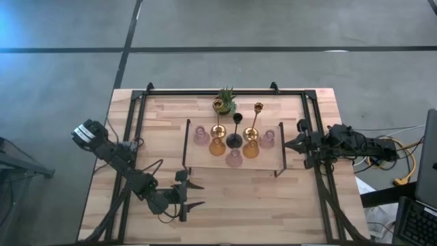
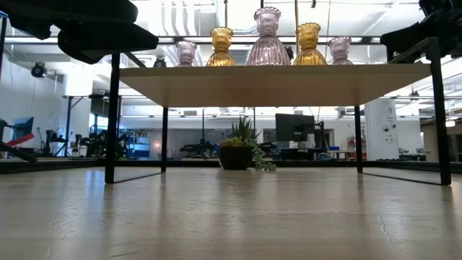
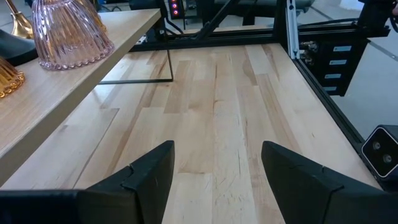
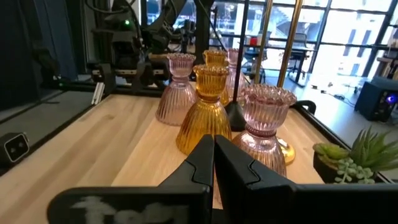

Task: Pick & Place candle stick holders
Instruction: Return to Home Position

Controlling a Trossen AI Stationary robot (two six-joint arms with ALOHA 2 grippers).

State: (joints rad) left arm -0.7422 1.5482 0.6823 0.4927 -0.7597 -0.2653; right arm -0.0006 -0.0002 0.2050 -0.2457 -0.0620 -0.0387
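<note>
Slowly back the right gripper [image 1: 287,144], jaws pressed together, from the pink and amber glass candle stick holders [image 1: 234,158]; left gripper [image 1: 194,194] waits well apart, jaws spread.

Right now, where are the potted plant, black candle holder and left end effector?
potted plant [image 2: 243,134]: low view, its leaves.
black candle holder [image 1: 234,141]: high view, its round base.
left end effector [image 1: 197,194]: high view, midway between open fingertips.

The left arm [image 1: 126,167] stretches from the left edge of the tabletop [image 1: 273,205] toward its front edge, and the left claw [image 1: 196,194] has its fingers spread wide. The right arm [image 1: 345,143] lies by the right edge, with the right claw [image 1: 287,144] closed tight.
</note>
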